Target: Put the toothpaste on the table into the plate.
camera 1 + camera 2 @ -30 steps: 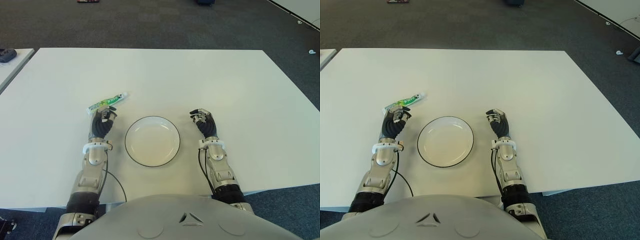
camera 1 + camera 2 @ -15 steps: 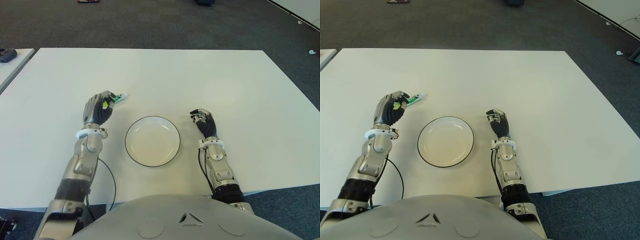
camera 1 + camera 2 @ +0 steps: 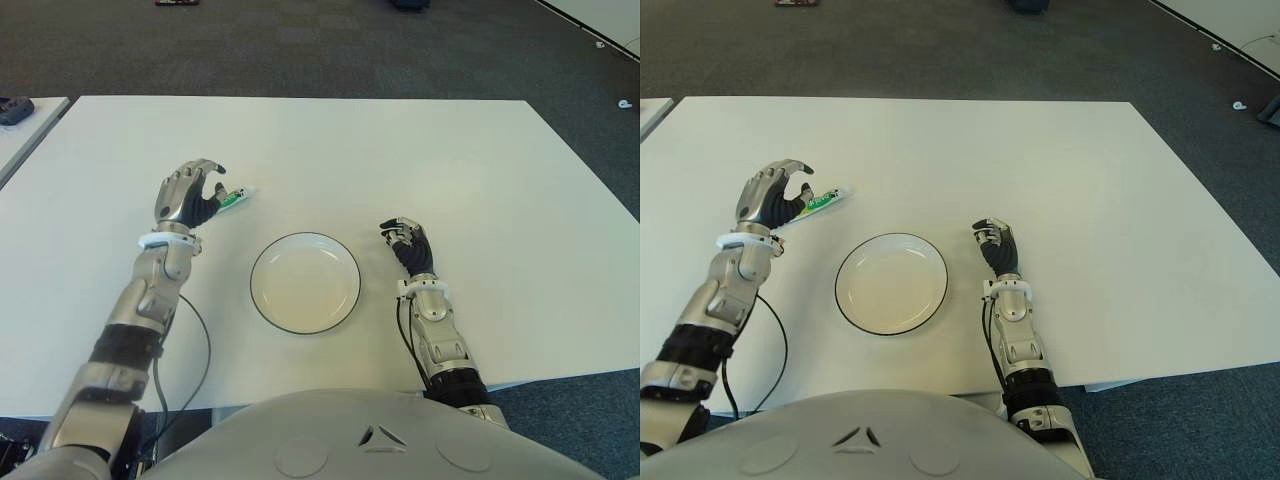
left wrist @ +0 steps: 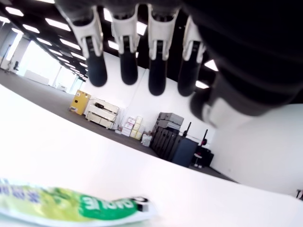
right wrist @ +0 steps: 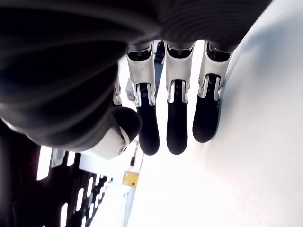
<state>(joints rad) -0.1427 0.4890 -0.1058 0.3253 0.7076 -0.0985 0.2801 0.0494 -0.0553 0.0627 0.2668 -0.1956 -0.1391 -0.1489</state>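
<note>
Farthest to the left over the white table, the left hand is raised above the near end of the toothpaste. Its fingers are spread and only loosely curved, holding nothing (the wrist view shows open air between them and the tube lying flat on the table below). The toothpaste is a green and white tube, slanted, with most of its length hidden behind the hand in the eye views; it lies beyond the plate's left side, apart from it. The plate, white with a dark rim, sits near the table's front edge, between the two hands. To its right is the right hand, close to the rim, fingers loosely curled and gripping nothing
</note>
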